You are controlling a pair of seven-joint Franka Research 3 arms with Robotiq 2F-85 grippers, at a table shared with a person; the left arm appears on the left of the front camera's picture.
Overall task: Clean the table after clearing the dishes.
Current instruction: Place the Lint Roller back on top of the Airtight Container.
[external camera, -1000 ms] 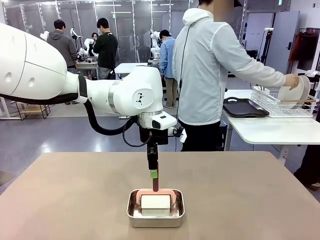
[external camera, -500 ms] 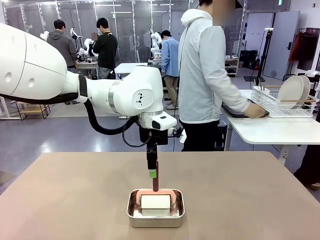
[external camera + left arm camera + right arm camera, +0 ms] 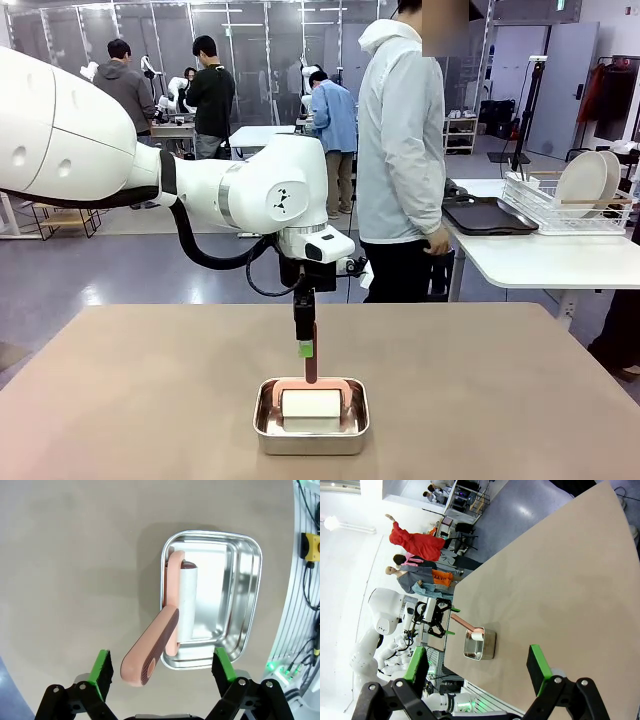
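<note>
Two fingers [image 3: 104, 672] spread over pink roller handle [image 3: 150, 647], steel pan [image 3: 240, 595], beige table [image 3: 70, 570]

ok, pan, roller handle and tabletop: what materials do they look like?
Pan: looks like polished steel; mirror-like reflections on its walls.
Roller handle: likely matte plastic or rubber, salmon pink with no glare.
Roll: white, probably paper or adhesive sheet.
Table: matte beige top, laminate perhaps; no visible grain.

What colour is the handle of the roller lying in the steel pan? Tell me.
Salmon pink: the roller's handle sticks up out of the steel pan, clearest in the left wrist view.
</note>
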